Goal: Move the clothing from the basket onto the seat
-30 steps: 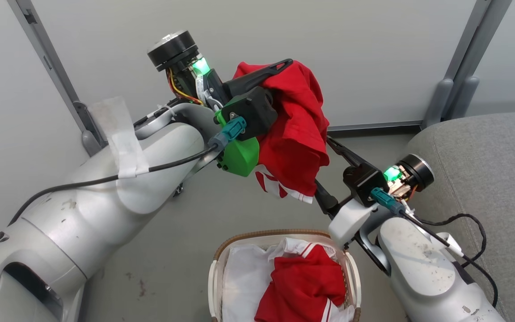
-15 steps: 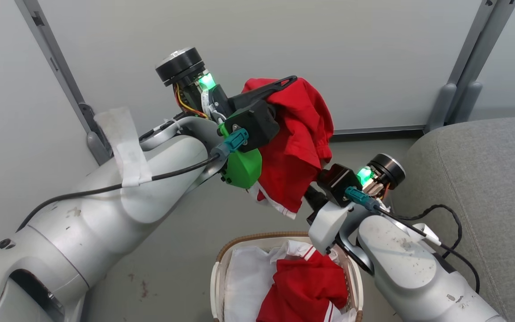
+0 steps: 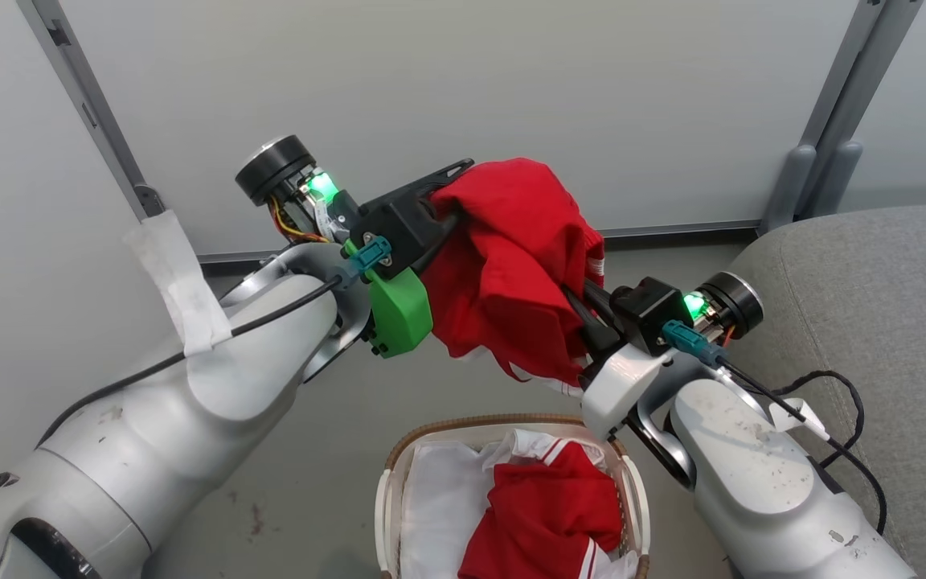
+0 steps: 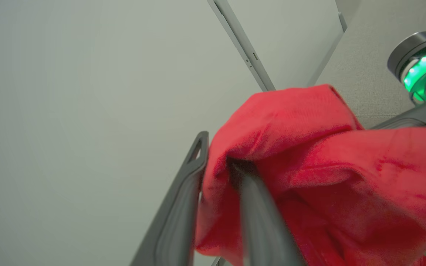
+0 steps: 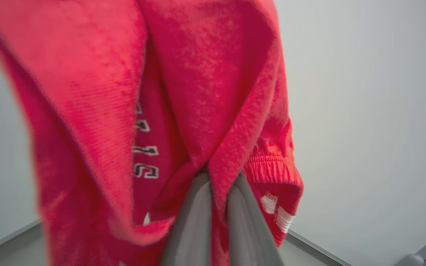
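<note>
Both arms are up over the floor (image 3: 326, 450), and a red sports garment (image 3: 511, 257) hangs bunched between them, in front of the pale wall (image 3: 511, 80) at the far side. The left gripper (image 3: 471, 181) comes in from the left. In its wrist view, the left gripper (image 4: 218, 151) has one of its fingers (image 4: 183, 199) bare on the outside and the other wrapped in red cloth. A thick fold sits between the two, and they are opening to let it go, though the fabric hides the contact. The right gripper (image 3: 579, 293) reaches in from the right. In its wrist view, the right gripper (image 5: 218, 177) has both fingers (image 5: 194, 221) pressed nearly together on a thin fold of the same garment (image 5: 198, 92), beside an elastic band with white stripes and some dark-edged lettering.

Below, near the robot, the basket (image 3: 447, 422) stands on the floor, and a second red garment (image 3: 551, 515) with white trim lies crumpled at its right side on the white liner (image 3: 439, 507). The grey seat (image 3: 873, 289) is at the right, just beyond the right arm, and the held garment hangs well short of it.
</note>
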You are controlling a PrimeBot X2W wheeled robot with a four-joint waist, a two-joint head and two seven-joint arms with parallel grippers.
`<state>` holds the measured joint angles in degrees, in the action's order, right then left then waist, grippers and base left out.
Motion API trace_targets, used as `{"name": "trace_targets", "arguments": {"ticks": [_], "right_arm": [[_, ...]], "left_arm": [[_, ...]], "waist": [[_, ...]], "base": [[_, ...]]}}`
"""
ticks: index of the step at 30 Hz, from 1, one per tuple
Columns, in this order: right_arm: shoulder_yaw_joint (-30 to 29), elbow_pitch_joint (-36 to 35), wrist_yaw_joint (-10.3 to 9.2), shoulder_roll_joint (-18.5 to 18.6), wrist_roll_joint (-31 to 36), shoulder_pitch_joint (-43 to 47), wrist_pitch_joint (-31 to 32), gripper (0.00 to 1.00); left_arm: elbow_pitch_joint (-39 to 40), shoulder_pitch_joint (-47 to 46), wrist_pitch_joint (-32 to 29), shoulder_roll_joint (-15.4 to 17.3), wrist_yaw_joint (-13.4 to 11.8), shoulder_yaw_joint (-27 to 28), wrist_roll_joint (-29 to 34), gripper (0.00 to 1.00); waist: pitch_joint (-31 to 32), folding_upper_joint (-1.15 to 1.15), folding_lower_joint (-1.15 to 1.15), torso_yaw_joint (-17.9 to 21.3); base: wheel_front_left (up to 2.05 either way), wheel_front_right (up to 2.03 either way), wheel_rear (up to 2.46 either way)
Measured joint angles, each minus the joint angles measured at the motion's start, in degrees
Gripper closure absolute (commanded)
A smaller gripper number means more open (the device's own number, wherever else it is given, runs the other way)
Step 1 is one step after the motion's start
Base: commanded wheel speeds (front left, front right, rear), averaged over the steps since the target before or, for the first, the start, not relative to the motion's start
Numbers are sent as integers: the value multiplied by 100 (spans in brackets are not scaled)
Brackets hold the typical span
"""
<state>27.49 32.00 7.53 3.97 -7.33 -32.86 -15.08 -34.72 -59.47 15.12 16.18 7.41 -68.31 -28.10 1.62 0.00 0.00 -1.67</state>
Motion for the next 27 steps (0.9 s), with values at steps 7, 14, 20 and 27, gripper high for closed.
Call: {"name": "trace_targets", "arguments": {"ticks": [7,14,20,27], "right_arm": [[-278,-88,0,-15,11,69,0,100],[-700,-194,0,-20,85,158,0,100],[-1022,-275,0,3,190,182,0,100],[-1299,-335,0,43,268,271,0,100]], "left_arm": [[-60,573,0,-60,-14,305,-350,0],[137,1477,1,-283,-160,846,-466,0],[376,2399,0,-536,-245,1508,-476,0],[450,3275,0,-833,-187,2169,-141,0]], "waist": [[-35,0,0,1],[-76,0,0,-43],[-123,0,0,-25],[-167,0,0,12]], "base": [[0,0,0],[0,0,0],[0,0,0],[0,0,0]]}}
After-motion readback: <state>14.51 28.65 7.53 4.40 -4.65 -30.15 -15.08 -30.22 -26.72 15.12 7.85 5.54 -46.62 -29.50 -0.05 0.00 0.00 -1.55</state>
